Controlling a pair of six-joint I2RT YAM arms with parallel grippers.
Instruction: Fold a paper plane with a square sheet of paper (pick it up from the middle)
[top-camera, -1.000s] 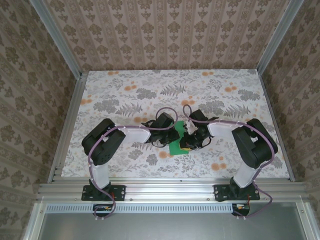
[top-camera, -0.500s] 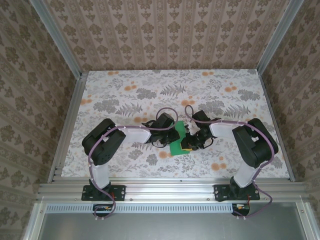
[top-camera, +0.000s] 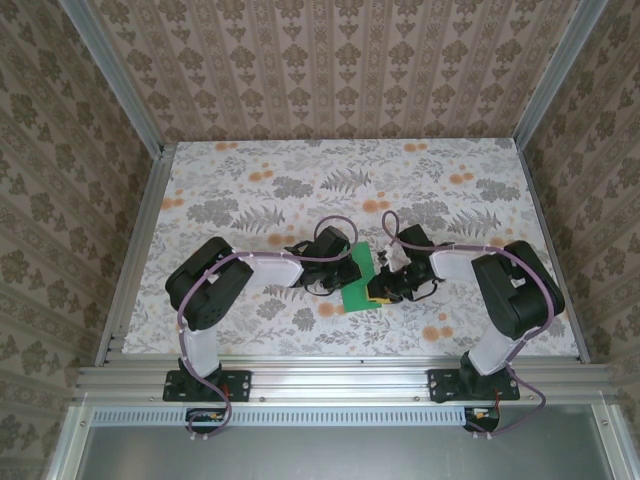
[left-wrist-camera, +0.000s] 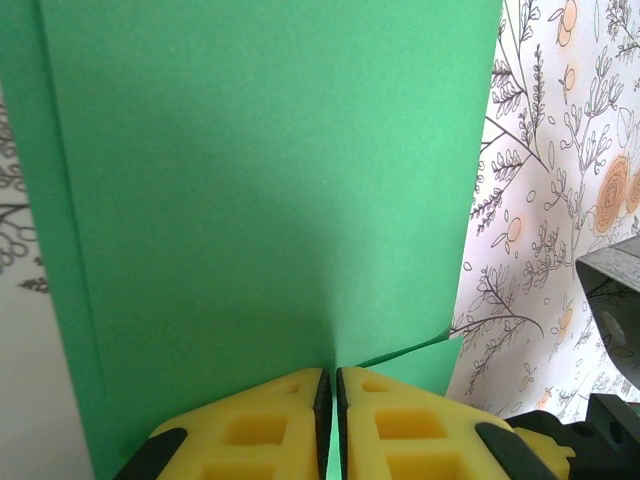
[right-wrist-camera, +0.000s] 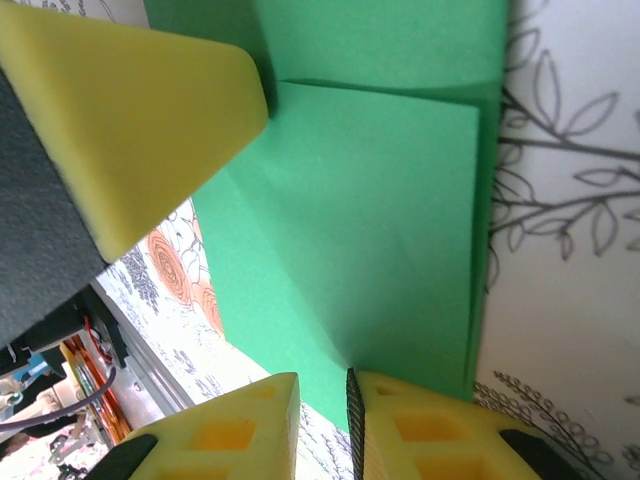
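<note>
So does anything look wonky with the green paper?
Yes, a little. The folded bright-green paper sheet has layers that don't line up: an under layer sticks out along one side, and a corner pokes out beside the left fingers resting on it.

From above, the left gripper and right gripper hide much of the paper. Ahead of the left gripper it runs off the top edge.
</note>
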